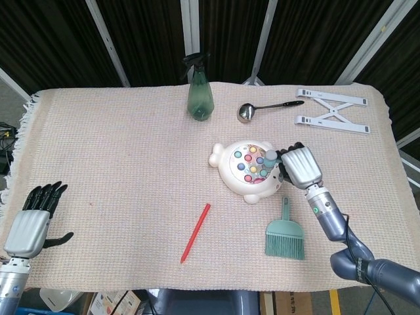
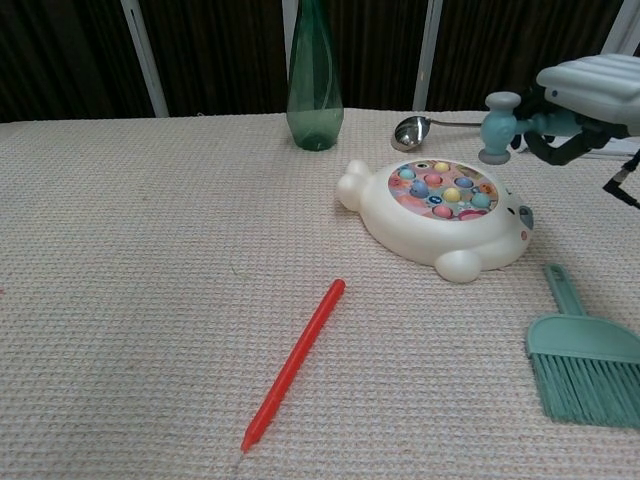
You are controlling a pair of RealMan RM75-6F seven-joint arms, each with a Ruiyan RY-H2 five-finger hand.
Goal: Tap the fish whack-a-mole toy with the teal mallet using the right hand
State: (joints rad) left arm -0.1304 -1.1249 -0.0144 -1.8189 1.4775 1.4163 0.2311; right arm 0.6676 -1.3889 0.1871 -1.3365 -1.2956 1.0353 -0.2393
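The cream fish whack-a-mole toy [image 1: 235,174] [image 2: 415,232] lies right of the table's middle, its round top full of several coloured pegs. My right hand [image 1: 302,167] [image 2: 588,88] grips the teal mallet [image 2: 497,126] [image 1: 270,158] by its handle. The mallet head hangs in the air above the toy's right edge, clear of the pegs. My left hand [image 1: 31,225] hovers over the table's front left corner, fingers apart and holding nothing.
A red stick [image 1: 195,232] [image 2: 294,363] lies in front of the toy. A teal hand brush [image 1: 285,235] [image 2: 583,360] sits to the toy's front right. Behind stand a green spray bottle [image 1: 199,94] [image 2: 314,75], a metal ladle [image 1: 262,109] [image 2: 412,130] and a white folding stand [image 1: 331,110].
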